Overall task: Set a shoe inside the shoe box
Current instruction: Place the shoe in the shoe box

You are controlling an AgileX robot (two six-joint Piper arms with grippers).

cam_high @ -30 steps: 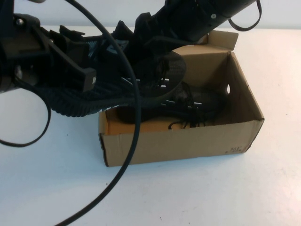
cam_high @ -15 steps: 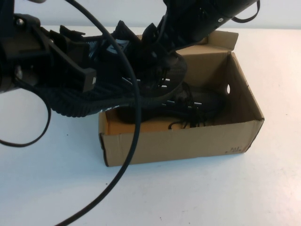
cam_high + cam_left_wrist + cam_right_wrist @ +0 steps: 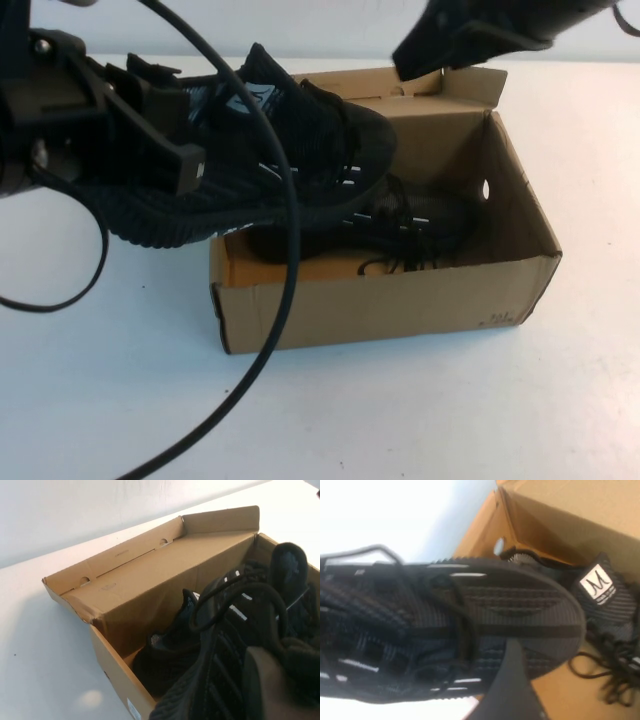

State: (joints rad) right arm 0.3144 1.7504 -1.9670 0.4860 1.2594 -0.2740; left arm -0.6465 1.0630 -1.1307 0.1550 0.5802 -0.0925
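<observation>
1. Jaws first — the left gripper (image 3: 185,165) is clamped tight on the heel end of the shoe (image 3: 290,170), holding it up at the box's left end, near the robot's left side of the table.

2. Right gripper (image 3: 425,55) hangs high over the back of the shoe box (image 3: 380,300), jaws spread and holding nothing; one dark finger (image 3: 507,690) shows in the right wrist view, above the shoe's laced upper and clear of it.

3. That shoe is tilted, toe poking in over the box's left end, heel out past the wall and above the table (image 3: 420,410). The laced upper faces up in the right wrist view, so it looks right way up.

4. Down on the box floor lies a second black shoe (image 3: 420,225), laces loose, its white tongue label (image 3: 596,583) plain to see.

5. Flap lid (image 3: 150,547) stands open at the back, out of the way.

6. My read — over halfway. What's left is to carry the heel over the wall, lower the shoe beside its twin, and let go. Tight fit, I'd say.
</observation>
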